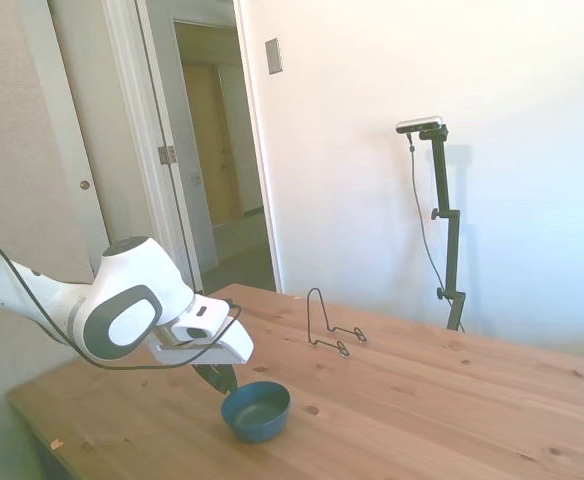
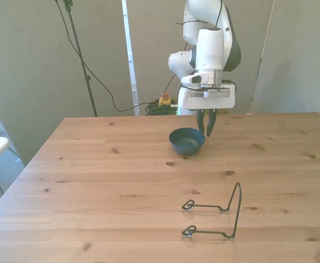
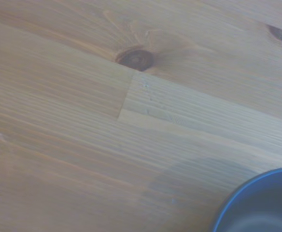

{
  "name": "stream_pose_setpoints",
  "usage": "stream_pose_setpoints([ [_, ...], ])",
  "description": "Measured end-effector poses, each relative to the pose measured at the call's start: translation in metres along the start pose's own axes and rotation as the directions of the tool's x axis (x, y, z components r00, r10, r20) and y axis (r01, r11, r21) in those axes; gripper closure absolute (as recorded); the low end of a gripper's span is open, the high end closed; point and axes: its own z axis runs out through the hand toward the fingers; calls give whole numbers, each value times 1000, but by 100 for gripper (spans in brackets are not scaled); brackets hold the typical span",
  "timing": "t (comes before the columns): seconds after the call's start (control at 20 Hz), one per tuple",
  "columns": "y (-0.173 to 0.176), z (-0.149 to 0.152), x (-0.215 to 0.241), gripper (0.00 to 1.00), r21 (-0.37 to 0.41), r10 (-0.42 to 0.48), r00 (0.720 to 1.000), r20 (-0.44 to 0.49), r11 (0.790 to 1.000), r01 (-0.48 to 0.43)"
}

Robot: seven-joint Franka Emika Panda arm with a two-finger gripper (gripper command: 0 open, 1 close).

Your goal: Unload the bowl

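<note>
The dark teal-blue bowl stands upright on the wooden table, on the side nearest the robot's base. My gripper points down at the bowl's rim, on its front-view right side. The dark fingers stand close together and look pinched on that rim. In the wrist view only an arc of the bowl shows in a corner, over bare wood with a dark knot.
A thin black wire stand stands empty on the table, well away from the bowl toward the front camera. The table's edge lies just behind the arm in the side view.
</note>
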Motion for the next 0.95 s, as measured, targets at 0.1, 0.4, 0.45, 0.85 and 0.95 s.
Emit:
stream_pose_setpoints([
  [0.1, 1, 0, 2, 0, 1, 5, 1000, 0, 1000, -5],
  [0.4, 4, -3, 6, 0, -17, 82, 996, 24, 996, -82],
  [0.45, 3, -5, 5, 0, -25, 103, 994, 33, 994, -102],
  [0.85, -16, -46, -18, 0, -122, 317, 947, 55, 943, -309],
  [0.95, -18, -57, -20, 0, -137, 360, 932, 51, 926, -350],
])
